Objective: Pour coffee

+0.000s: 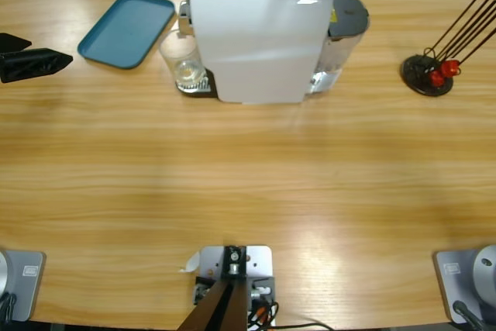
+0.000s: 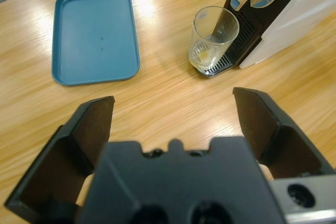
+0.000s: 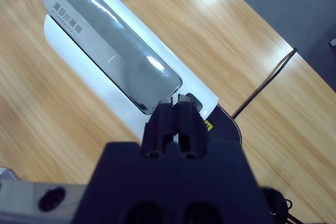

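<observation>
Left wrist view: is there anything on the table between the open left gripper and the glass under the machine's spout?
Nothing visible. Bare table lies between the left gripper and the glass, which holds no coffee. The blue tray sits off to the side, and the coffee machine stands behind the glass.

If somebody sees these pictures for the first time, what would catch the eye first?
Probably the big white coffee machine at the table's far middle, with a clear glass on its drip tray under the spout, holding no coffee. Beside it lies a blue tray. The open left gripper faces the glass.
</observation>
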